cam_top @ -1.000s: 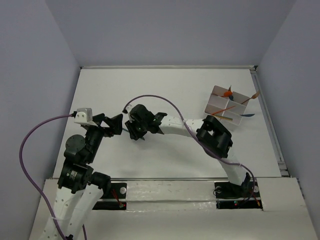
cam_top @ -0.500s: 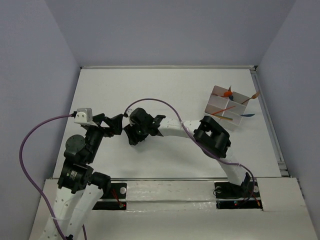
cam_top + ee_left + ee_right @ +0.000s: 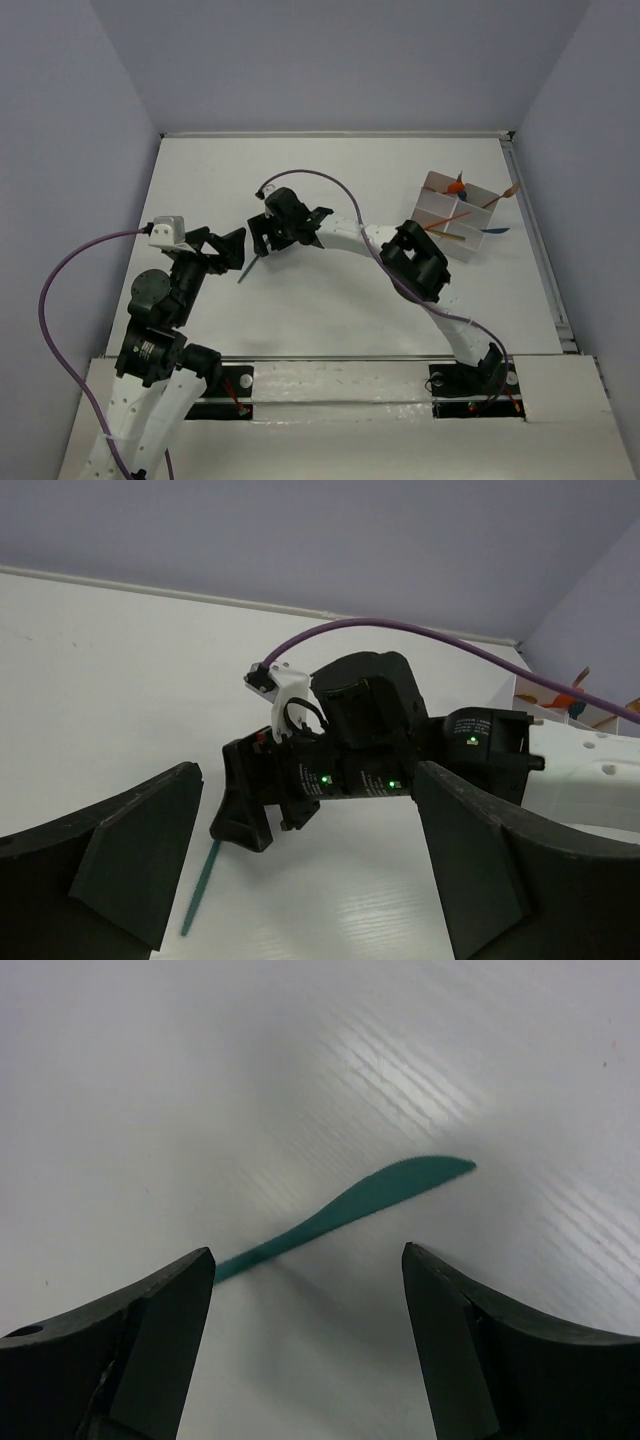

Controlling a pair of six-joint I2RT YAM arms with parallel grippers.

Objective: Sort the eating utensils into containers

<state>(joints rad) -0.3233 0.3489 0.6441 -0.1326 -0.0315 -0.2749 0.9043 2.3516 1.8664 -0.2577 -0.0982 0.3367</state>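
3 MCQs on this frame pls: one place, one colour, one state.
1. Where is the knife?
A) in the white box
B) on the table, below the right gripper
C) hanging off the table's edge

2. What colour is the knife?
A) orange
B) teal
C) white

3. The right gripper is:
A) open
B) shut on the knife
C) shut, empty

Key: 1 B, the right wrist view shows it lying on the table between the fingers, well apart from the white box. 2 B, it is plainly teal. 3 A, the fingers stand wide apart and grip nothing.
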